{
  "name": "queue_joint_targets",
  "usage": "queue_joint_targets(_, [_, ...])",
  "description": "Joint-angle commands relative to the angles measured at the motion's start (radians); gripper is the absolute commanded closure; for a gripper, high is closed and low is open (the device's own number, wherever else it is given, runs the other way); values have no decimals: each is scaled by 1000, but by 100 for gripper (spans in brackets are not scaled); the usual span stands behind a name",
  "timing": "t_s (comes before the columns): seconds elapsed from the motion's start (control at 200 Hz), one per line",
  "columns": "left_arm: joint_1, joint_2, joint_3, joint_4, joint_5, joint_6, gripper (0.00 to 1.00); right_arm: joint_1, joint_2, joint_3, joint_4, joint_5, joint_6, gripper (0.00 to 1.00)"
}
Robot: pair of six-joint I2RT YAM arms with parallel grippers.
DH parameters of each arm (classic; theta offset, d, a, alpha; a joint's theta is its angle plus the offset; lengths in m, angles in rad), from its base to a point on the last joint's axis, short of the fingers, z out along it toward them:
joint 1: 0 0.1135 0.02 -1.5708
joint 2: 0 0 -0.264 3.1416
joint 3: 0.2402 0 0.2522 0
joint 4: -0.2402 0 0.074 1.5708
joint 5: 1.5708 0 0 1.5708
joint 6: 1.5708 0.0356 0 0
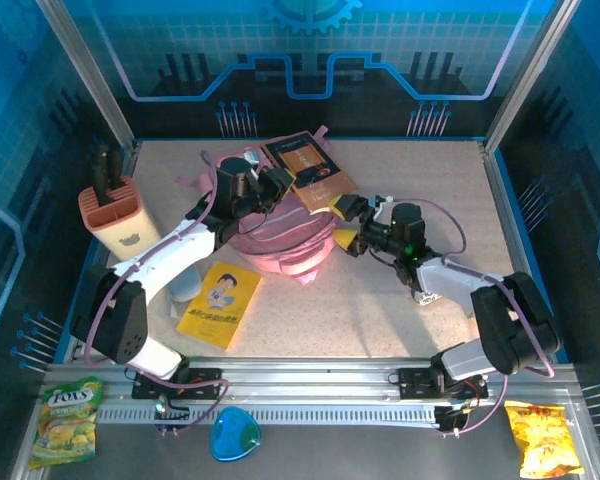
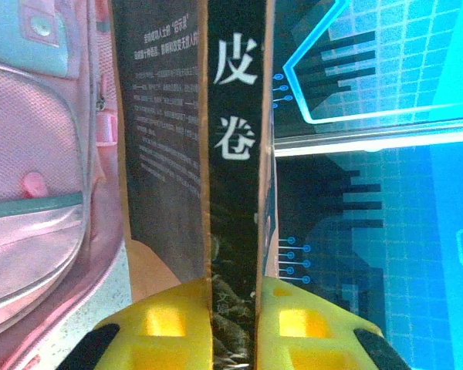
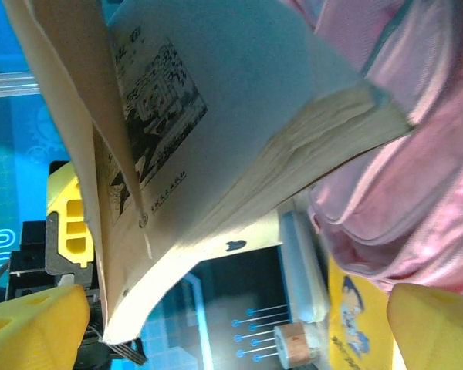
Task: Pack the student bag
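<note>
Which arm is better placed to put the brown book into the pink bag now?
Left. The left tool is shut on the book at the student bag; the right tool stands open, gripping nothing.

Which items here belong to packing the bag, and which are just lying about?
Job: student bag; dark book, clamped by left gripper; open right gripper; probably yellow booklet.
Lying about: peach holder, green snack packet, yellow snack packet, blue disc.

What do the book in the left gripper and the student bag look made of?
The book: paper, seemingly under a loose matte brown jacket; cream page edges show and a flap curls away. The student bag: soft pink fabric, slightly shiny, with a mesh pocket; it creases and sags.
</note>
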Motion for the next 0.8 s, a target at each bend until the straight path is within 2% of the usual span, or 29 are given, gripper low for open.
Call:
queue_joint_targets(0.0, [-2,-9,13,120,-6,-30,100,27,24,48,127,61,73,0])
queue_joint_targets(0.225, [-2,-10,6,132,-2,-42,100,45,31,77,102,120,52,2])
queue_joint_targets(0.435, [-2,-8,0,161,12,-65,100,55,36,103,27,200,52,9])
queue_joint_targets(0.6, [-2,-13,-7,160,18,-71,100,57,70,123,70,226,74,17])
queue_joint_targets(0.795, [-1,-25,-34,159,21,-75,100,51,78,138,80,244,64,34])
